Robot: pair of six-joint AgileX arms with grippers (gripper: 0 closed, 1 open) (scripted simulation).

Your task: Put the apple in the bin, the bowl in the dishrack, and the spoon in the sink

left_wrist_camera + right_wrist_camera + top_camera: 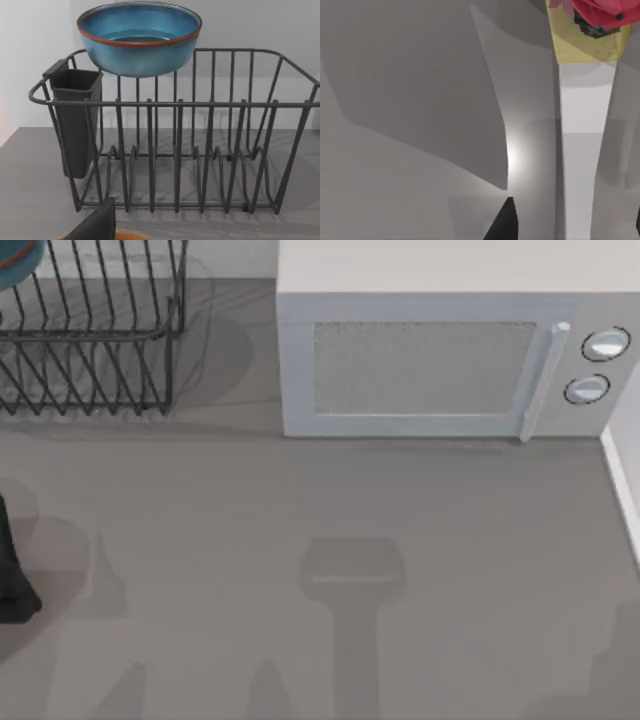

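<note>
To the microwave's (440, 360) left, at the table's (330, 540) far left corner, stands one dishrack (90, 330): a black wire basket of thin rods with a row of upright tines along its floor and one dark cutlery cup (75, 120) hung on an end. One bowl (139, 37) shows in the left wrist view, glossy teal-blue inside and out with a thin reddish-brown rim, upright and level above the rack's top rail near the cup end; whether it touches the rail or hangs free I cannot tell. From above, a sliver of that teal shows at the rack's far left edge.

One microwave, white, with two round knobs (597, 365) and a bar handle (545, 380), sits against the back wall to the rack's right. Between rack and microwave lies a narrow strip of bare table; in front of both, the grey surface runs open and unbroken to the near edge, crossed only by shadows.

A dark part of my left arm (12, 570) sits at the left edge, well in front of the rack; how its jaws stand I cannot tell. The right wrist view shows grey panels, a yellow patch and something red (600, 12); that gripper's jaws I cannot tell either.
</note>
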